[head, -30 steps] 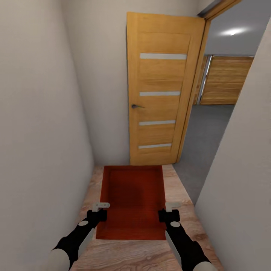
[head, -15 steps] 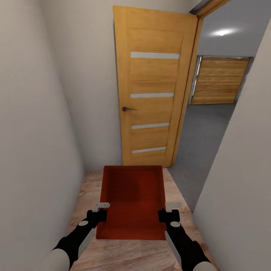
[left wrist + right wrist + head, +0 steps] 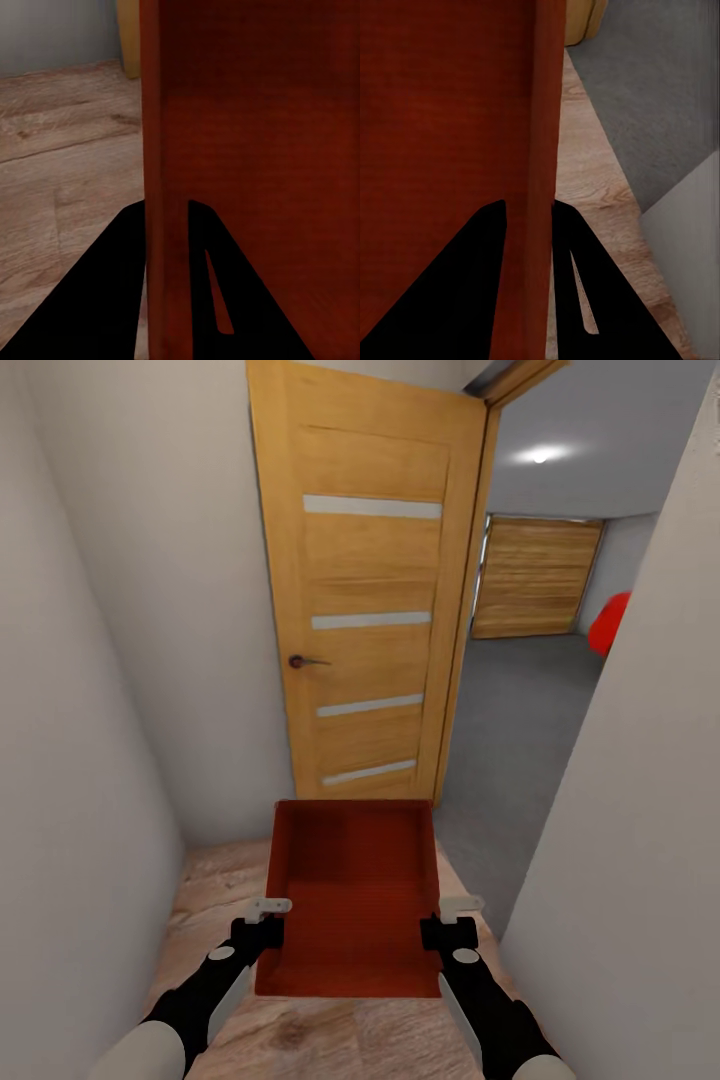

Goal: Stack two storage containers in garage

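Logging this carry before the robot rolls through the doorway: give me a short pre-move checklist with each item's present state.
1. Left tool clamped on the storage container wall: ok, the left wrist view shows its fingers straddling the wall.
2. Right tool clamped on the opposite wall: ok.
3. Container level between both tools: ok.
4. Wooden door swung open: ok, grey garage floor shows past it.
5. Clearance to the wall on the robot's right: cannot tell, it looks tight.
6. Second container already in the garage: cannot tell.
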Controlling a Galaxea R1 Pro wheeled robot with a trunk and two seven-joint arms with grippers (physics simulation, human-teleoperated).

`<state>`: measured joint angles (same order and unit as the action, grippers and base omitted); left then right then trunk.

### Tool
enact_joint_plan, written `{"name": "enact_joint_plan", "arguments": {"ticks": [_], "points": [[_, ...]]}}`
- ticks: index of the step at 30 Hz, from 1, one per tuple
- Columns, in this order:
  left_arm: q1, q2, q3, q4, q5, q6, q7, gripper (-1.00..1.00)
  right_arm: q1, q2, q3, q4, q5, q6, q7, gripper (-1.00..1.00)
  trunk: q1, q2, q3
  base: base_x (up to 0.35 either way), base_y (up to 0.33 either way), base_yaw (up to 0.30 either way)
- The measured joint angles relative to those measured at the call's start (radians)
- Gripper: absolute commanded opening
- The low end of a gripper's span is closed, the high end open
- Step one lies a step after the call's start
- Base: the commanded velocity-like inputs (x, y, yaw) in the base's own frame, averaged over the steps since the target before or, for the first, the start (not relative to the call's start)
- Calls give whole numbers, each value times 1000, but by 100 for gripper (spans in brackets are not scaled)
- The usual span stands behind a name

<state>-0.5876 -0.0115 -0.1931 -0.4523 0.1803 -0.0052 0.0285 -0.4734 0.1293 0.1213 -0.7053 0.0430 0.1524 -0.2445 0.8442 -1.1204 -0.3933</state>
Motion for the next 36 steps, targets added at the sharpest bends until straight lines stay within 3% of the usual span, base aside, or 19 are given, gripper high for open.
{"name": "enact_joint_plan", "arguments": {"ticks": [26, 36], "points": [[0, 0, 0, 0, 0, 0, 0, -100, 0, 0, 0, 0, 1, 0, 0, -100, 0, 0, 24, 320, 152, -242], [0, -1, 1, -1, 3, -7, 1, -100, 0, -2, 5, -7, 0, 0, -1, -100, 1, 0, 30, 66, 39, -125]]}}
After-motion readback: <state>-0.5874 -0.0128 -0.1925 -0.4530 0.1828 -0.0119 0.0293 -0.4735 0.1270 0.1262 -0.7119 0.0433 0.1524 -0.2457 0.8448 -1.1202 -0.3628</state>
